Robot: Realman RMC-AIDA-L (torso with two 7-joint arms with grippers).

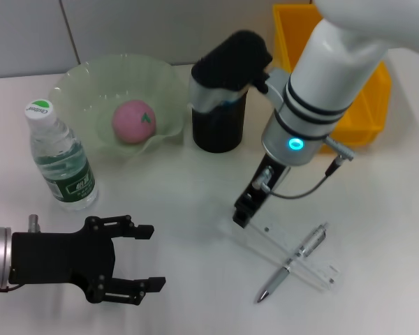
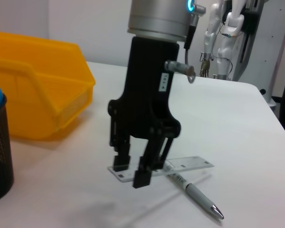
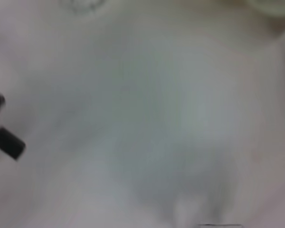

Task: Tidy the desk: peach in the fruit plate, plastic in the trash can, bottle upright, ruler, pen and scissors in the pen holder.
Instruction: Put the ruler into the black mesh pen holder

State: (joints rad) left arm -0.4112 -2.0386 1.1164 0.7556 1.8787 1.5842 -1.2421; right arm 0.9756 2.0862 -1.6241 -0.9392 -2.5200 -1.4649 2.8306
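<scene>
The right gripper [image 1: 241, 215], black and two-fingered, stands fingers-down at the centre of the head view, directly over the near end of the clear flat plastic ruler [image 1: 293, 257]. In the left wrist view its fingers [image 2: 143, 173] are parted a little and straddle that end of the ruler [image 2: 180, 166], tips at or just above the table; they have stopped against it, so I judge the gripper closed on it.

The ruler's long axis runs from the gripper toward the lower right of the head view, and the silver and white ballpoint pen [image 1: 293, 262] lies across it, touching, so lifting the ruler may well nudge the pen (a risk, not a certainty).

The black mesh pen holder [image 1: 218, 122] stands up and to the left of the gripper, beside the yellow plastic bin [image 1: 366, 105]. The right arm is much the nearer one.

The left gripper [image 1: 129, 262] hangs spread open at the lower left, idle, below the upright clear water bottle [image 1: 59, 160]. The pink peach [image 1: 133, 121] already sits in the pale green scalloped fruit plate [image 1: 77, 87]
</scene>
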